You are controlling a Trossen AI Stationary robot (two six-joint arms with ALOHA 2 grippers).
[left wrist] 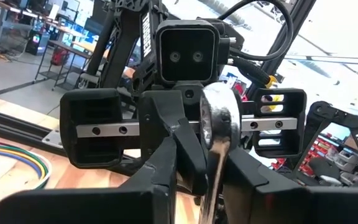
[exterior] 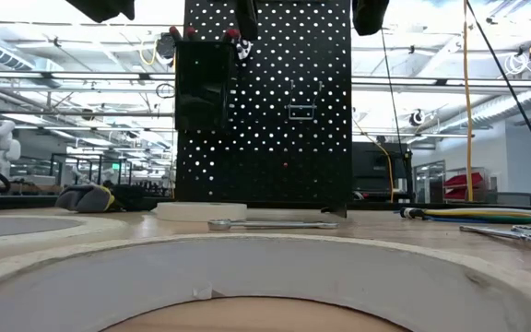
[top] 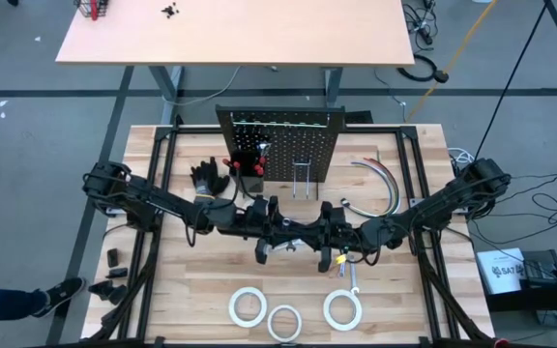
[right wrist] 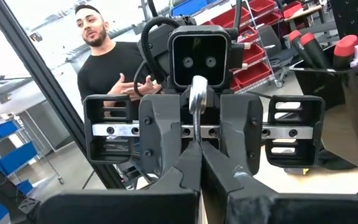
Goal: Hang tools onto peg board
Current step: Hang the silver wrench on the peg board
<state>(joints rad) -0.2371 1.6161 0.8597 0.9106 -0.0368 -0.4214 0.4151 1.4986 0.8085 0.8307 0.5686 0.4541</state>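
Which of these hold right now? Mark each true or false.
1. Three white tape rings lie flat on the wooden table. True.
2. The left pincer and right pincer both grip the silver ratchet. True.
3. The red-handled screwdrivers lie beside the rings. False: they stand in the small black bin on the black perforated peg board.
4. The black gloves hang on the board. False: they lie on the table beside it.

A large robotics lab or workshop is shown. Exposed ceiling trusses (exterior: pixel 63 74), red parts bins (right wrist: pixel 257 37) on racks and another workbench (top: pixel 230 29) are seen around the table.
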